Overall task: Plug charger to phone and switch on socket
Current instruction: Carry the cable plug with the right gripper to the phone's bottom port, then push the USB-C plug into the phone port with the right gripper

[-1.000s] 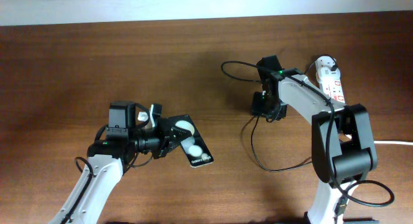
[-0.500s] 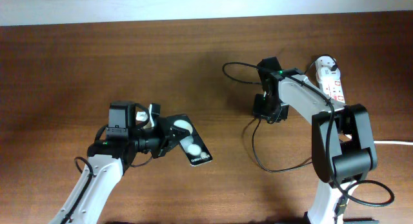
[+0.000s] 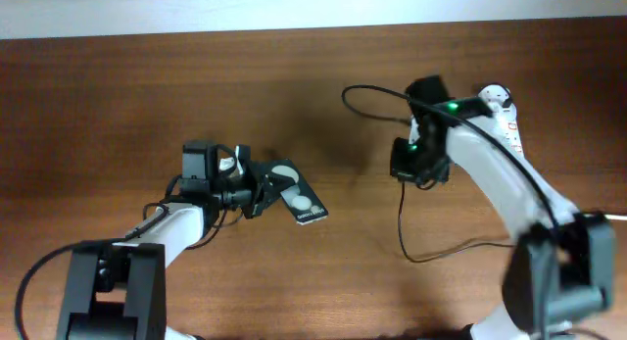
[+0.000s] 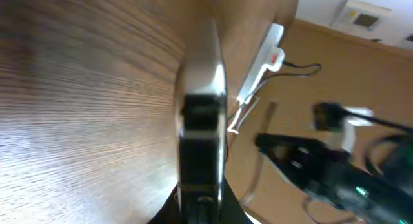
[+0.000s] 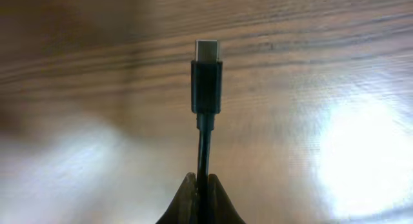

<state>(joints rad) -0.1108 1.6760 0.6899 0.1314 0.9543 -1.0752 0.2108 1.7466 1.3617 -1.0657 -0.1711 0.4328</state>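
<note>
My left gripper [image 3: 257,191] is shut on the phone [image 3: 297,196], a glossy black slab with two white reflections, held left of centre. In the left wrist view the phone [image 4: 201,114] stands edge-on between the fingers [image 4: 201,208]. My right gripper [image 3: 404,170] is shut on the charger cable [image 3: 431,250], which loops over the table. In the right wrist view the connector tip [image 5: 206,79] sticks up from the shut fingers [image 5: 201,185]. The white socket strip [image 3: 507,120] lies at the far right, partly behind the right arm; it also shows in the left wrist view [image 4: 261,66].
The strip's thick white cord [image 3: 612,217] runs off the right edge. A loop of black cable [image 3: 367,97] lies behind the right gripper. The wooden table [image 3: 147,95] stretches across the view.
The left gripper with the phone has moved down and toward the far side. The right arm has swung, carrying the cable end slightly right and toward the front.
</note>
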